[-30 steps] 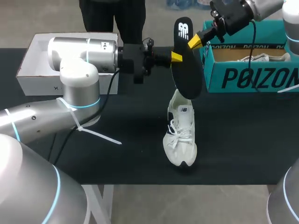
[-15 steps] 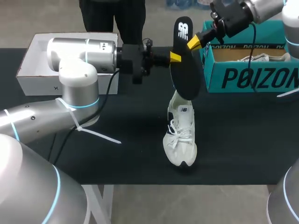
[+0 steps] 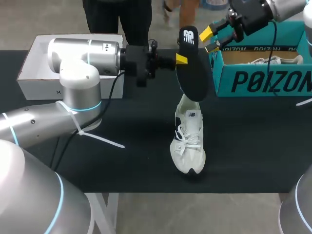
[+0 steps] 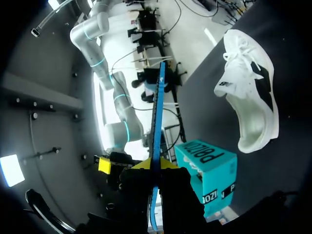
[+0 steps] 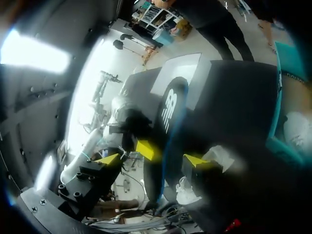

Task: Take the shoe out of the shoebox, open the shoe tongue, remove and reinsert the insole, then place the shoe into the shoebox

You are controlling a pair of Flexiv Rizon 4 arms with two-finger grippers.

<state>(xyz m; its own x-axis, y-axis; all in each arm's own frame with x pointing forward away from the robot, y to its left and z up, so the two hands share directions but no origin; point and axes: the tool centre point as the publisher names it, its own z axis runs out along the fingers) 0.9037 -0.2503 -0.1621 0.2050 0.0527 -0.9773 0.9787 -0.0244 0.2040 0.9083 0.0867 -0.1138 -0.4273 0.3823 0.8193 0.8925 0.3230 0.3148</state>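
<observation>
Above the table [image 3: 122,165], the left gripper [image 3: 181,59] clamps an upright insole [image 3: 192,73].
Right gripper [image 3: 209,40], fingers spread, at the insole's two o'clock; shoe [image 3: 189,141] at six.

Left claw [image 3: 181,59] clamped tight mid-air; right claw [image 3: 210,40] fingers spread.

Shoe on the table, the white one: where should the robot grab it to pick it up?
Likely across the middle of the shoe, from above, a finger on each side: it sits on its sole, laces up, long and narrow. The open right gripper is free; the left gripper holds the insole.
</observation>
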